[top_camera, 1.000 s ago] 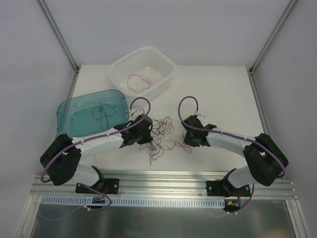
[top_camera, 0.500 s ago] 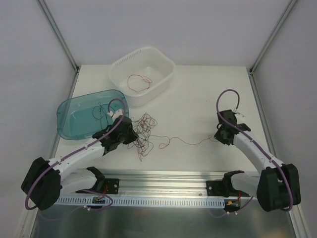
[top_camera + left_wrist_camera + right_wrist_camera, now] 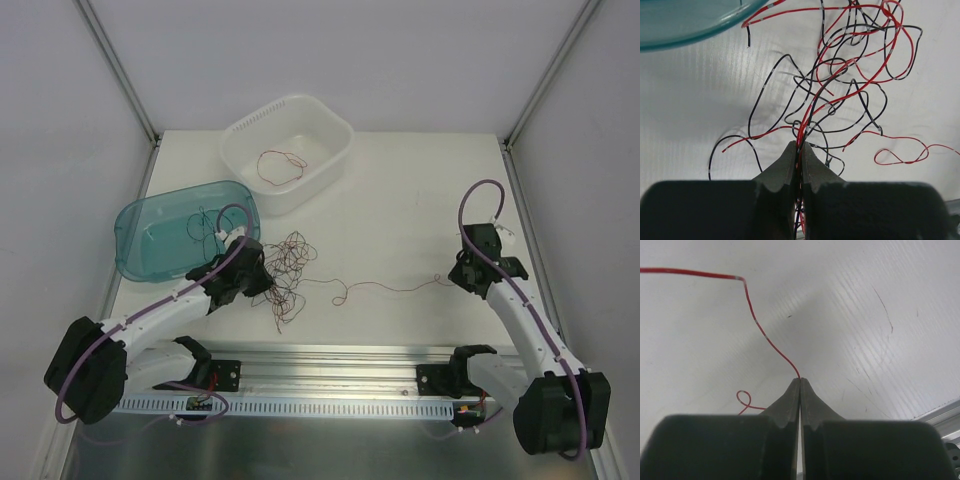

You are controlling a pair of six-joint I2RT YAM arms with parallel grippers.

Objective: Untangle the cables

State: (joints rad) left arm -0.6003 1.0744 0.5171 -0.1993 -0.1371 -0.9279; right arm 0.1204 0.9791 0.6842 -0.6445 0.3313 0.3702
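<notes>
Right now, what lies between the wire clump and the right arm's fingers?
One red wire, stretched across the table, shown in the top view.

Table [image 3: 400,200]: basin [image 3: 240,125] at back, left of centre, lone cable [image 3: 280,165] in it. Tub [image 3: 135,262] nearer, at left edge, few cables [image 3: 205,225] in it. Cable clump [image 3: 290,262] just right of tub; left gripper [image 3: 799,145] pinching its near-left side. Strand [image 3: 385,289] runs from clump rightward into right gripper [image 3: 800,380], near right edge.
</notes>
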